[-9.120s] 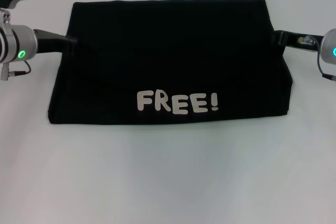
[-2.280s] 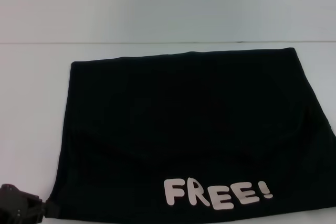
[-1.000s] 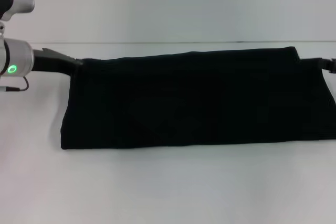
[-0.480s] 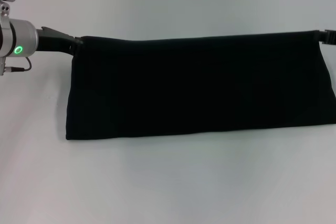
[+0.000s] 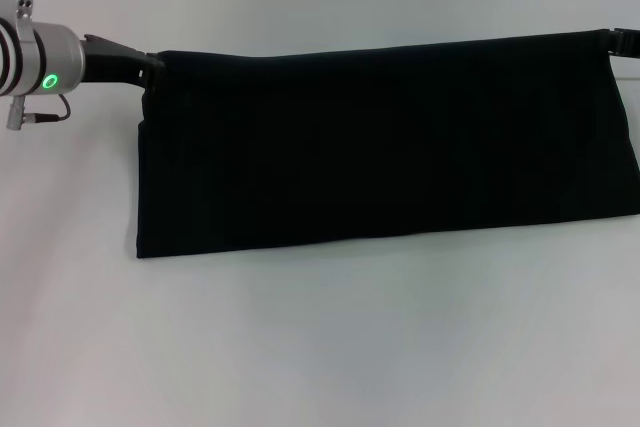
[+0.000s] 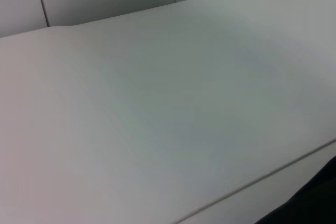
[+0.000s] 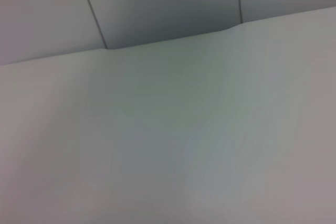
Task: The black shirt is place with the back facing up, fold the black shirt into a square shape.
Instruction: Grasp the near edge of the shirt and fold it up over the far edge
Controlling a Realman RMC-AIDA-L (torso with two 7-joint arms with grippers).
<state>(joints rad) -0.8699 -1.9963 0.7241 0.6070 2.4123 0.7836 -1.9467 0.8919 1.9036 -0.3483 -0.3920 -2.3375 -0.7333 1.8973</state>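
From my remote station I see the left gripper (image 5: 150, 61) at the shirt's far left corner, its dark jaws pinched together on the cloth there, with the silver wrist and its green light trailing off toward the left edge of the head view. At the opposite end, the right gripper (image 5: 612, 41) meets the far right corner of the same hem; only a sliver of it shows at the frame's border, so I cannot tell how its jaws stand, though the cloth runs right up to it.

Between the two grippers the black shirt (image 5: 385, 142) is stretched as a wide, shallow band, its long axis running left to right across the white table (image 5: 320, 347). The far edge is drawn taut from gripper to gripper and sits slightly higher on the right side than the left. The near edge lies as a straight line closer to me, well apart from both grippers. The face turned up is plain black.

The left wrist view shows mostly bare table with a dark scrap of the shirt (image 6: 310, 203) in one corner. The right wrist view gives me only table surface and the wall panels behind it.
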